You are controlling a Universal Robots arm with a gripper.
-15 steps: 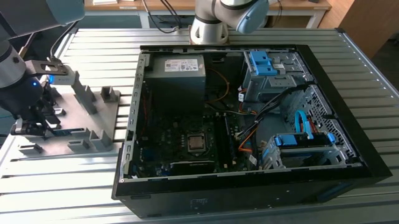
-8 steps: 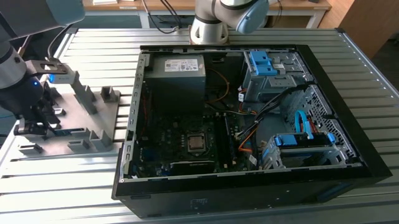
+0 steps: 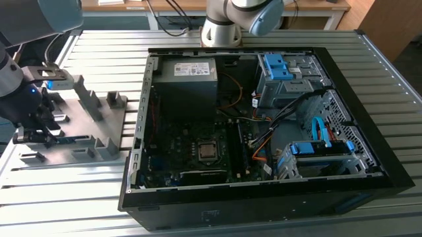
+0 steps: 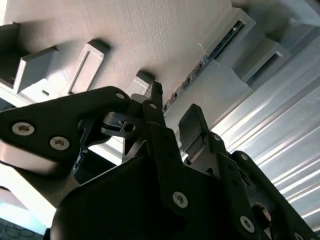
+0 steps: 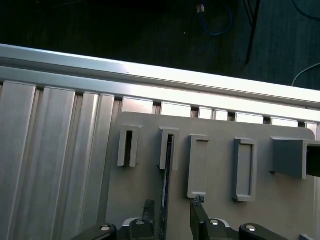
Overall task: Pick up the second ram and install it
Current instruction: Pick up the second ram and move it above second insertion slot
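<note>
while the gripper (image 5: 172, 206) hangs low over the grey holder plate (image 5: 220, 210), its two black fingers (image 5: 148, 210) stand apart, one on each side of the near end of the second ram (image 5: 165, 180). a gap shows between the stick and at least one finger, so the claw is open and not clamped on it. the stick stands on its thin edge in a raised slot of the plate. in the second wrist view it is a narrow dark strip (image 4: 200, 66) running away from the fingertips. other raised slot blocks (image 5: 198, 165) stand just beside it on the plate. in the exterior view the gripper (image 3: 39, 132) sits at the exterior view's left, over the plate on the ribbed metal table (image 3: 99, 44). the open computer case (image 3: 142, 123) lies well apart, toward the exterior view's right. the square silver chip (image 3: 207, 150) lies on the case's board.
</note>
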